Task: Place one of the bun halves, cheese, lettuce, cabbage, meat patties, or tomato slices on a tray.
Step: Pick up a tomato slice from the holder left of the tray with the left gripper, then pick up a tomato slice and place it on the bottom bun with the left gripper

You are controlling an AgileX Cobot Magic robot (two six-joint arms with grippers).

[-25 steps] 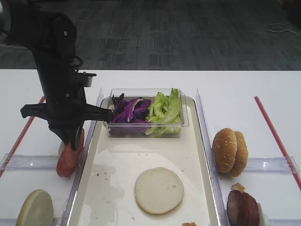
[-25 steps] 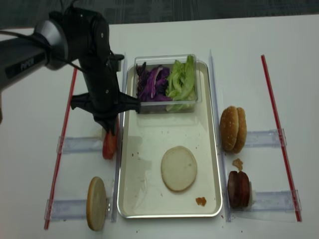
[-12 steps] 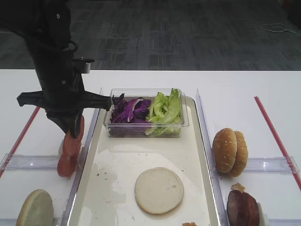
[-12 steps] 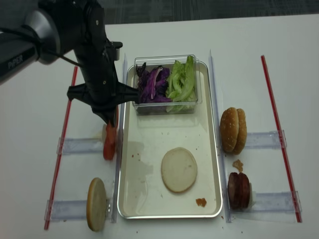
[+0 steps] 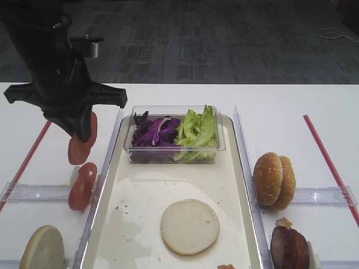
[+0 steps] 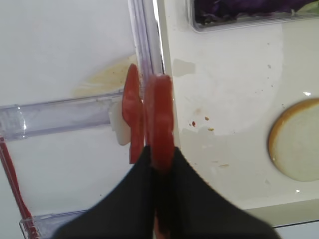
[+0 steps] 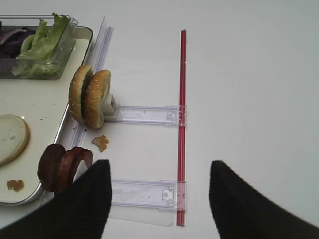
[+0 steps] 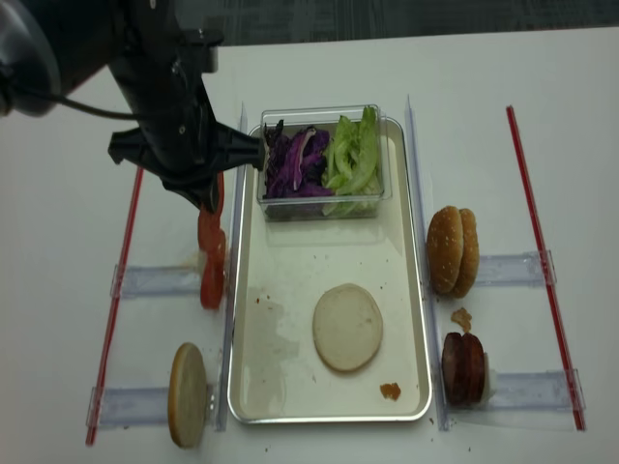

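My left gripper (image 5: 84,131) (image 6: 159,155) is shut on one red tomato slice (image 5: 79,147) (image 6: 159,117), hanging left of the cream tray (image 5: 140,218). More tomato slices (image 5: 81,186) (image 8: 212,280) stand on the rail below it. One bun half (image 5: 189,226) lies cut face up on the tray. Cabbage (image 5: 156,130) and lettuce (image 5: 197,129) fill a clear tub at the tray's far end. Right of the tray stand bun halves (image 7: 90,95) and meat patties (image 7: 62,167). My right gripper (image 7: 158,167) hovers open over bare table. No cheese is in view.
Another bun half (image 5: 42,249) stands at the front left. Clear plastic rails (image 7: 144,115) and red strips (image 7: 182,124) lie on both sides of the tray. A crumb (image 7: 101,142) lies by the patties and another (image 8: 390,391) on the tray.
My left gripper has risen and drifted a little back-left, lifting one tomato slice clear of the slices on the rail.
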